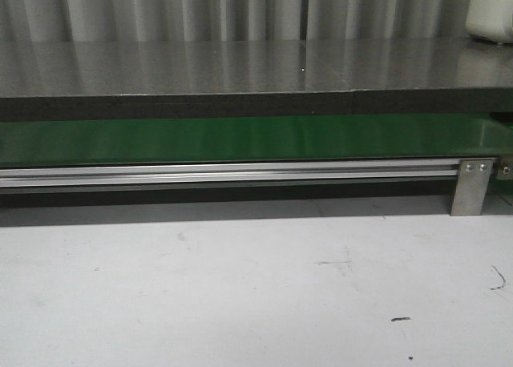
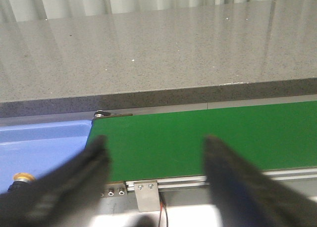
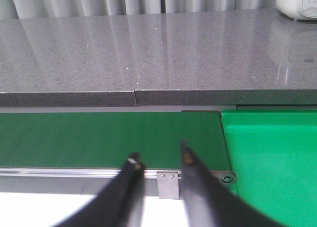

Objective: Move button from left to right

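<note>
Left wrist view: button beside spread left claw.

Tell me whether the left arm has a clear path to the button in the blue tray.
Probably yes: the button sits in the blue tray beside the open left gripper, with nothing visibly between them.

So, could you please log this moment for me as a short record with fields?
button: orange-yellow round cap just visible in the light blue plastic tray, left wrist view only
belt: long green conveyor belt, nothing on it
left hand: open, above the belt's near edge, holding nothing
right hand: slightly open, holding nothing
right end: bright green plastic bin beside the belt
background: speckled grey stone counter
</note>
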Controlling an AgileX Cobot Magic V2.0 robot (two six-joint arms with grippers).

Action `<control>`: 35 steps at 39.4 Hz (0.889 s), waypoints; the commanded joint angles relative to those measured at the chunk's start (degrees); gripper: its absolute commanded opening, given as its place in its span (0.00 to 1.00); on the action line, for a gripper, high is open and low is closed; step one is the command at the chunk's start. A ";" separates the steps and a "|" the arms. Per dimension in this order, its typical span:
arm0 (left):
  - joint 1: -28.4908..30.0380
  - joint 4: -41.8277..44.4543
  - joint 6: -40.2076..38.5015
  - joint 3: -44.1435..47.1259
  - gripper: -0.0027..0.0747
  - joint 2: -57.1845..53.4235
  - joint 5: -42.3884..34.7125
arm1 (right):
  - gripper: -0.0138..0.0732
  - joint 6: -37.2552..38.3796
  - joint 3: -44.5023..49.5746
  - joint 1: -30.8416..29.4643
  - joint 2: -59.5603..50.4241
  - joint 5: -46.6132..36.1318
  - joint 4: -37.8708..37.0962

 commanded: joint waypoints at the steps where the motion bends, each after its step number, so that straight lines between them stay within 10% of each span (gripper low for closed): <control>1: 0.04 0.10 -0.35 -2.21 0.95 0.69 -4.94 | 0.78 -0.23 -2.01 -0.11 0.75 -4.73 0.33; 4: 0.04 0.10 -0.35 -2.11 0.91 0.69 -5.06 | 0.93 -0.23 -2.01 -0.11 0.75 -5.18 0.33; 24: 0.04 -0.70 -0.81 -3.60 0.81 3.42 -5.18 | 0.90 -0.23 -2.01 -0.11 0.75 -4.95 0.33; 35: 1.55 -4.78 -0.82 -22.26 0.81 24.37 5.66 | 0.90 -0.23 -2.01 -0.11 0.75 -4.95 0.33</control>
